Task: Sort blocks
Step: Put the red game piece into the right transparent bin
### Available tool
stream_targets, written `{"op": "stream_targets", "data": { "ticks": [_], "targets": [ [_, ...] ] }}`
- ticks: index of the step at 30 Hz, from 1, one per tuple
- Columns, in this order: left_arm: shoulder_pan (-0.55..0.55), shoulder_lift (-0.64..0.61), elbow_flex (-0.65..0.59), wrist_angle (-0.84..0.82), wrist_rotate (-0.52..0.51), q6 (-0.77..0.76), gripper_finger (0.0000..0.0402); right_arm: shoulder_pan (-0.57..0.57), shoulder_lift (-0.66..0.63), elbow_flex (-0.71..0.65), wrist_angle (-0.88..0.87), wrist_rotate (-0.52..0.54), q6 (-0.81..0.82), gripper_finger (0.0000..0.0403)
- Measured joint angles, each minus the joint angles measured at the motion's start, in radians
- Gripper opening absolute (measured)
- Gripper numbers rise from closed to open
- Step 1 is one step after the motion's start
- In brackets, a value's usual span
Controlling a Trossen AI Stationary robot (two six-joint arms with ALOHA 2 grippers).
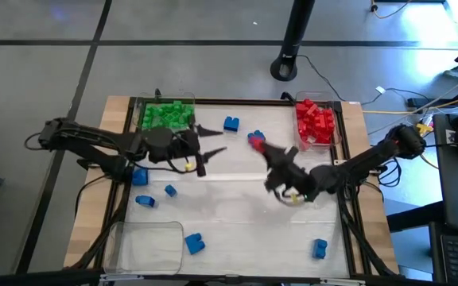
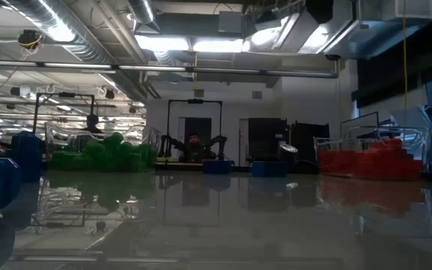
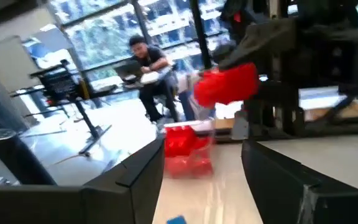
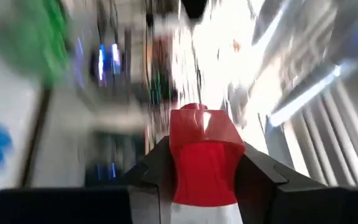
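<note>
My right gripper [image 1: 262,148] hovers over the middle of the table, shut on a red block [image 1: 257,144]. The right wrist view shows that red block [image 4: 204,155] pinched between both fingers. Just to its left, my left gripper [image 1: 217,141] stands open and holds nothing, pointing at the right gripper. In the left wrist view the held red block [image 3: 225,84] hangs in front of the open fingers [image 3: 142,171]. Green blocks [image 1: 165,115] fill the back-left tray and red blocks [image 1: 315,121] the back-right tray. Blue blocks lie loose at the back [image 1: 230,123], left [image 1: 140,176] and front [image 1: 194,243].
A clear tray [image 1: 145,242] stands at the front left corner. Another blue block [image 1: 319,249] lies at the front right, and small blue ones [image 1: 170,190] sit left of centre. A person sits at a desk in the room beyond [image 3: 145,59].
</note>
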State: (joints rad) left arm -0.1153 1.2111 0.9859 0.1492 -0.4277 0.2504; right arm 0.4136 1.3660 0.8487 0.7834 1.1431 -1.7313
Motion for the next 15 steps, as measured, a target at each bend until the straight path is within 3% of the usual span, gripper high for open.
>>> {"op": "stream_targets", "data": {
  "ticks": [3,9,12,15],
  "targets": [
    [0.055,-0.017,-0.06,0.053,0.051,-0.012,0.02,-0.079,-0.03,0.005,-0.018,0.096,-0.071,0.0124],
    [0.163,-0.016,-0.151,0.149,0.223,-0.068,0.0201,-0.312,-0.113,0.005,-0.411,0.112,0.068,0.0125],
    [0.181,-0.016,-0.181,0.188,0.233,-0.077,0.0199,-0.455,-0.148,0.005,-0.628,0.057,0.223,0.0125],
    [0.183,-0.016,-0.204,0.179,0.234,-0.081,0.0199,-0.597,-0.166,0.005,-0.836,-0.072,0.407,0.0125]
  ]
}}
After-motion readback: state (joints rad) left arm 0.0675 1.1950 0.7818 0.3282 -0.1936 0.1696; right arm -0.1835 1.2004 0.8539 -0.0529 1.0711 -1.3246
